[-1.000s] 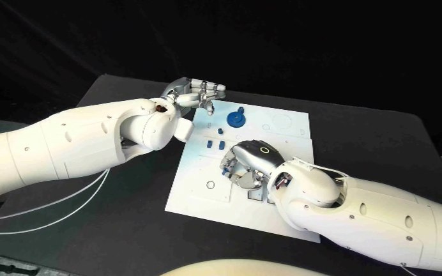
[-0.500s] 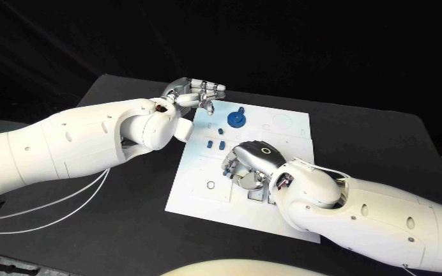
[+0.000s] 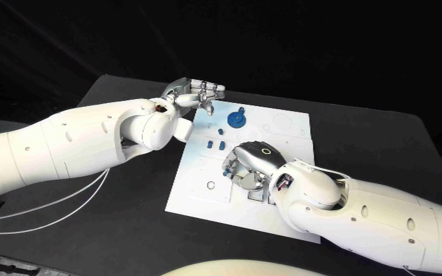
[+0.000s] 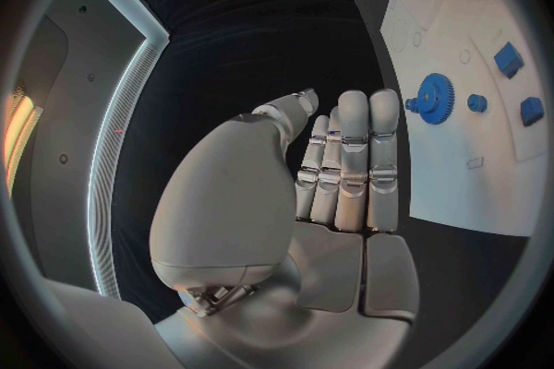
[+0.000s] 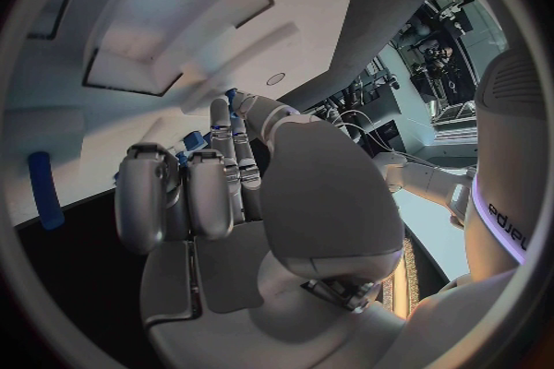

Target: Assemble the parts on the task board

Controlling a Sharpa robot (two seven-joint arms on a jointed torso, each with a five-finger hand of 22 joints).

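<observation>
Almost nothing has moved since a second ago: the right hand (image 3: pixel 256 160) stays low over the task board (image 3: pixel 198 183), fingers (image 5: pixel 198 189) curled among small blue parts (image 3: pixel 214 143), possibly pinching one, hard to tell. The left hand (image 3: pixel 195 92) hovers off the board's far corner, fingers straight, empty, the blue gear (image 3: pixel 237 119) just beside it.

A black table (image 3: pixel 110 180) with a matte top lies beneath both hands, reaching past them on every side. Thin white cables (image 3: pixel 55 202) trail across it below the left arm, much nearer than the left hand. Beyond the hands hangs a dark wrinkled backdrop (image 3: pixel 276 27).
</observation>
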